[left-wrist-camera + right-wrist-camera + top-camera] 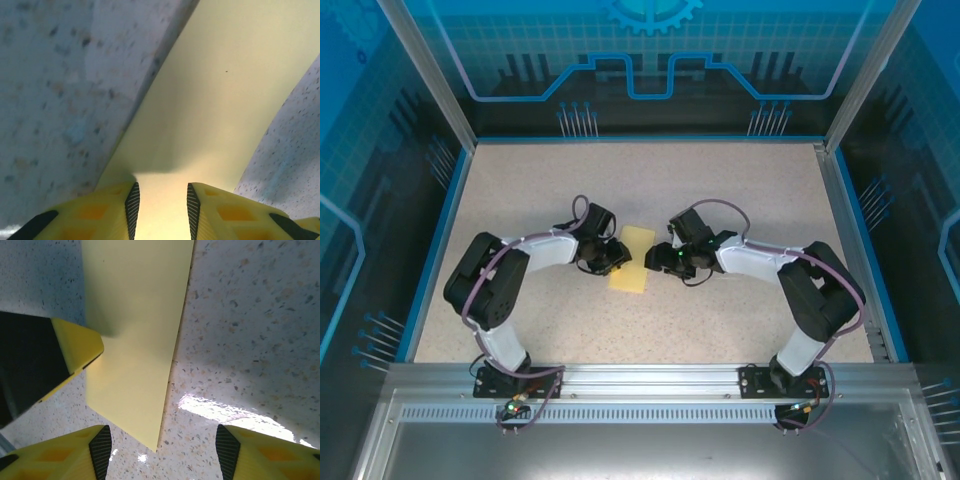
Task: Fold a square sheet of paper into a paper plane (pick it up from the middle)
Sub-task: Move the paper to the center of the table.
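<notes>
Paper (632,260): a narrow rectangle lying flat at the centre of the bench (740,190). Left gripper (161,200): at the paper's 9 o'clock, low over it, jaws narrow but apart. Right gripper (162,447): at the paper's 3 o'clock, jaws wide, straddling one corner.

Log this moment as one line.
paper: on table | left claw: open, over paper's left edge | right claw: open, at paper's right edge
</notes>
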You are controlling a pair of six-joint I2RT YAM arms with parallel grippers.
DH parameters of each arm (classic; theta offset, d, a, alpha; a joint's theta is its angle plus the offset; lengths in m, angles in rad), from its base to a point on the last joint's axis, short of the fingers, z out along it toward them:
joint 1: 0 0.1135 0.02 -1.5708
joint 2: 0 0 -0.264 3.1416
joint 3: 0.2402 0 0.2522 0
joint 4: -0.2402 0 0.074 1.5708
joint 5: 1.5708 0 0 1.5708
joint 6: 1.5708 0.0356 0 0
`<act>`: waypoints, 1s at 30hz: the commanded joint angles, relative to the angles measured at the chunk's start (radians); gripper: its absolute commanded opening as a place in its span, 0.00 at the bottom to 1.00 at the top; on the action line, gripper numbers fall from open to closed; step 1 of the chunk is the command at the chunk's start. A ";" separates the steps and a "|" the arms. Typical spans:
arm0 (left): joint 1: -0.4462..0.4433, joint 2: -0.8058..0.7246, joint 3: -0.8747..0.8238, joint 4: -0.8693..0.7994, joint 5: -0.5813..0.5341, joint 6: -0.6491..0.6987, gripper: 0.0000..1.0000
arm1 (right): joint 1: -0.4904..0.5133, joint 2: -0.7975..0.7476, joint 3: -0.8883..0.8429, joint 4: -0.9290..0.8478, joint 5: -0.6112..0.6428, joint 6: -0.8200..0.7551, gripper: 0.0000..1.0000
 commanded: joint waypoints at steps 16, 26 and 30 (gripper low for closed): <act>-0.054 -0.108 -0.158 -0.032 -0.063 -0.231 0.35 | 0.124 -0.019 -0.119 0.057 -0.063 0.196 0.52; -0.049 -0.103 -0.173 -0.012 -0.062 -0.230 0.35 | 0.167 0.043 -0.078 0.050 -0.043 0.228 0.46; -0.050 -0.101 -0.175 -0.006 -0.060 -0.229 0.35 | 0.168 0.057 -0.078 0.091 -0.073 0.229 0.43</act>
